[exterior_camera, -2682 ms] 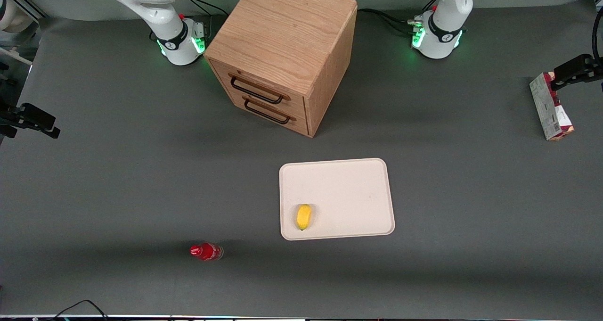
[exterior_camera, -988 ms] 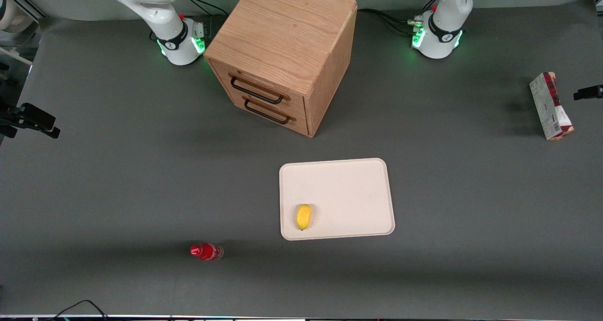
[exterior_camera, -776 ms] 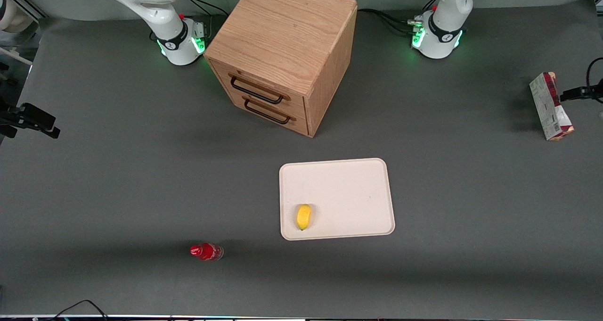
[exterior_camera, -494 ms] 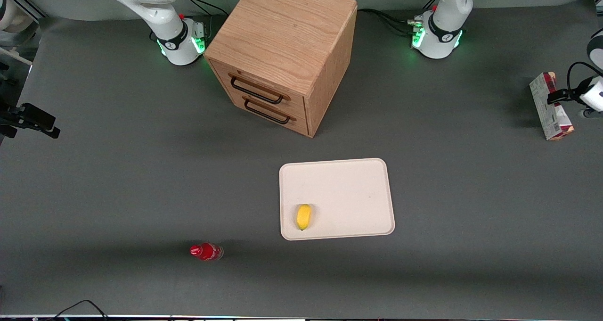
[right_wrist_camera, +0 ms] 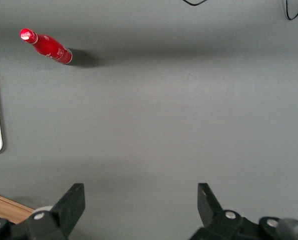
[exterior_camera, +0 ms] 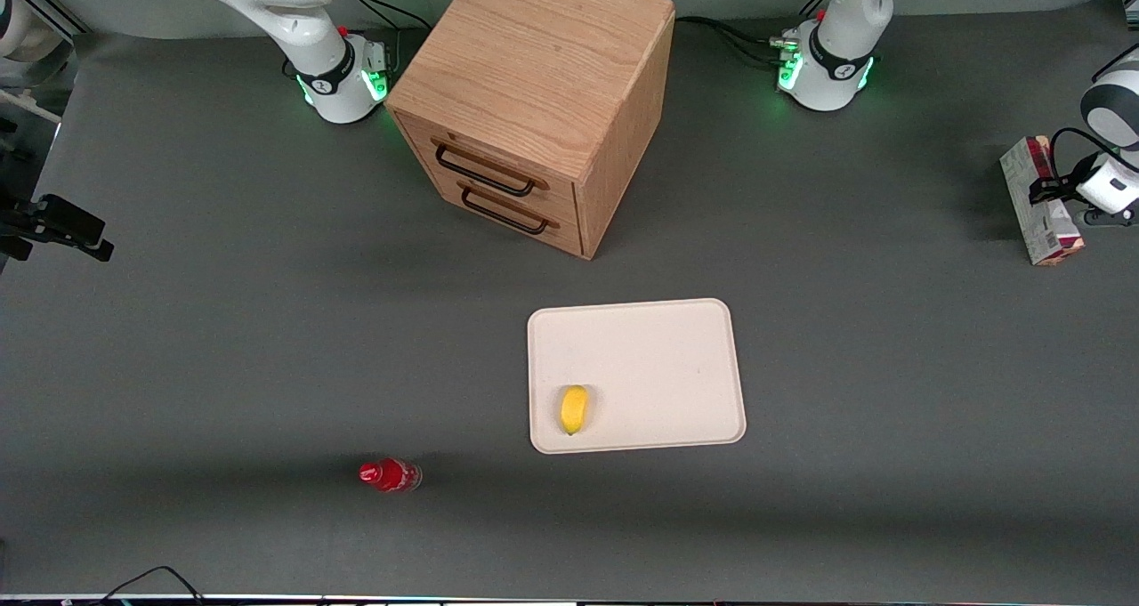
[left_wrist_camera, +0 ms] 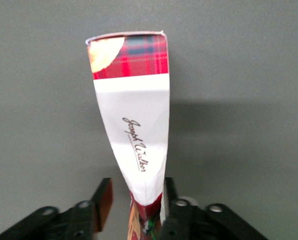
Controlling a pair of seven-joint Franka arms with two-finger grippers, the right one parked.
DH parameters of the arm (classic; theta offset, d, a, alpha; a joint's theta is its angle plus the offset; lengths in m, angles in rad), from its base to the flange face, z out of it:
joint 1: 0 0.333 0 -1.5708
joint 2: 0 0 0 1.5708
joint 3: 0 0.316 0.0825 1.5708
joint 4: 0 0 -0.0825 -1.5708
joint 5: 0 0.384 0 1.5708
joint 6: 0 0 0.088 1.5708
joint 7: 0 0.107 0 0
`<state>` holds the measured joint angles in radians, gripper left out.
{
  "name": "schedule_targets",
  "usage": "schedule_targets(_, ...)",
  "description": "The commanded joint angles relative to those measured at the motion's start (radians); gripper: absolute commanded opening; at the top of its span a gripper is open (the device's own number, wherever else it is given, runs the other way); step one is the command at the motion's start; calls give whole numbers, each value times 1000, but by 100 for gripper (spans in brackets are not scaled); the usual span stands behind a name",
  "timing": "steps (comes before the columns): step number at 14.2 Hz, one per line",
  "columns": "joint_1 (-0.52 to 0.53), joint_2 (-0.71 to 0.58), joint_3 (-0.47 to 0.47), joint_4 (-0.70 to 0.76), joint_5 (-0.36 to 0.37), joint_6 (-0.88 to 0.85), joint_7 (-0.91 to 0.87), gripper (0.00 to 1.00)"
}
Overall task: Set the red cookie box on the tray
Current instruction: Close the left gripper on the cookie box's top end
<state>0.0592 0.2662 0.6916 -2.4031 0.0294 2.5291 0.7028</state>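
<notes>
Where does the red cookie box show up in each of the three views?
Front view: red cookie box at the working arm's end of the table, the gripper at it.
Left wrist view: box standing between the gripper's open fingers.
Right wrist view: not in it.
Shared landmark: the gripper.

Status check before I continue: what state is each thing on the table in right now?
gripper: open, jaws straddling the box's middle
red cookie box: standing on its long edge on the table, not on the tray
tray: flat, holding only the yellow fruit
drawer cabinet: both drawers shut
red bottle: upright, capped
</notes>
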Motion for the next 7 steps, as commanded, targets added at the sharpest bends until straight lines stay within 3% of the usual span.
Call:
schedule_targets(1,-2,-11,3,-1,-37,-1,40,0)
schedule_targets(4,-2,-21,2,15,-39,-10,41,0)
schedule_targets(7,-6,-41,2,117,-39,-174,47,0)
